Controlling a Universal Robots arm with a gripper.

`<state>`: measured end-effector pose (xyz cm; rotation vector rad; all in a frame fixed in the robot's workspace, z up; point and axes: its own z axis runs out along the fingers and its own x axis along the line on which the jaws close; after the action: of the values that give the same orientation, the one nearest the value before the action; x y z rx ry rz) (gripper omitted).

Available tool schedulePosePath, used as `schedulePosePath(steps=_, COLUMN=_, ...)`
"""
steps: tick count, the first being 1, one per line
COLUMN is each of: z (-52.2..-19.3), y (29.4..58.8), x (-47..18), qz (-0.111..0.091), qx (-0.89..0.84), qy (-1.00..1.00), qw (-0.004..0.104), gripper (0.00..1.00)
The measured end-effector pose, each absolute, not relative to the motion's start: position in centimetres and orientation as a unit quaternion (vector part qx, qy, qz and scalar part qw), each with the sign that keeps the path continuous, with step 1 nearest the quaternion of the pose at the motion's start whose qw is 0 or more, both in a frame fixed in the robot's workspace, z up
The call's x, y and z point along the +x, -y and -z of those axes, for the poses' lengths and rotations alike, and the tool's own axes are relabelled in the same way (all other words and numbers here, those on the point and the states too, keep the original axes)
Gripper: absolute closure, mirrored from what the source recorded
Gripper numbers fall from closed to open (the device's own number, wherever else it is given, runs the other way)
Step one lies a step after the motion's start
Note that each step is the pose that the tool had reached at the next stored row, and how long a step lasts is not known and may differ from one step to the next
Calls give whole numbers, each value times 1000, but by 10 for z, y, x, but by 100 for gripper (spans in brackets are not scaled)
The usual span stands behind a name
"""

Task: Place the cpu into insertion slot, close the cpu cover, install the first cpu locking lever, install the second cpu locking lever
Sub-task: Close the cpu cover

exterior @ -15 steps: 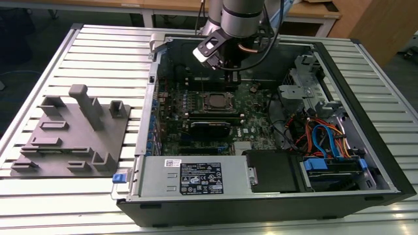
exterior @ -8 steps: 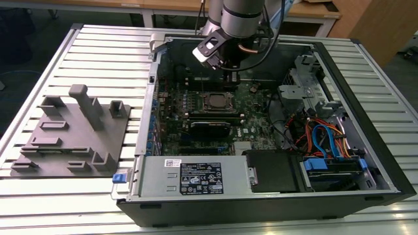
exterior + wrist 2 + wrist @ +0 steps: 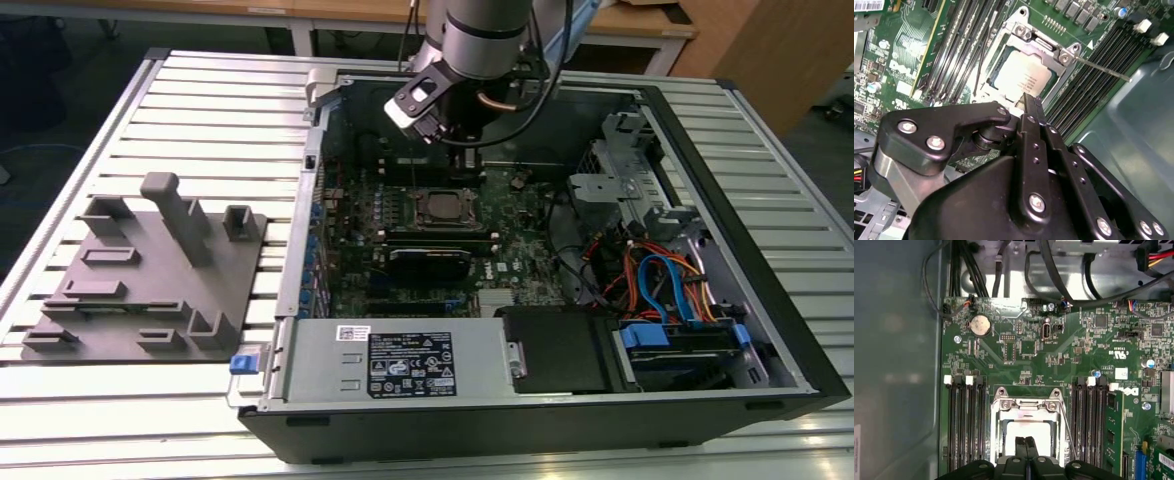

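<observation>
The cpu (image 3: 1021,77), a dull silver square, lies in the insertion slot (image 3: 416,197) on the green board; it also shows in the first wrist view (image 3: 1026,429). The silvery cpu cover (image 3: 1041,46) lies down over it like a frame, its hinge end (image 3: 1029,403) towards the coin cell. My gripper (image 3: 1029,98) is shut with nothing between its black fingers, the tips just above the chip's near edge (image 3: 1026,440). One thin locking lever (image 3: 1101,66) sticks out sideways over the memory slots. It appears again as a slanted wire (image 3: 1068,427).
Long black memory slots (image 3: 964,425) flank the socket on both sides. The open computer case (image 3: 747,200) holds cables and drive bays at the exterior view's right. A grey fixture plate (image 3: 147,290) stands on the slatted table at the exterior view's left.
</observation>
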<state>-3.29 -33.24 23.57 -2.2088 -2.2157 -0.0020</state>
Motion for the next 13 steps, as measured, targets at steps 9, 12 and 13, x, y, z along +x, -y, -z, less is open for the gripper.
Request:
schedulePosePath(steps=9, z=-234, y=332, x=-36, qz=0, qx=-706, qy=708, qw=7, gripper=90)
schedulePosePath(steps=12, z=-234, y=332, x=-36, qz=0, qx=-706, qy=708, qw=7, gripper=90)
schedulePosePath(steps=13, z=-234, y=332, x=-36, qz=0, qx=-706, qy=708, qw=7, gripper=90)
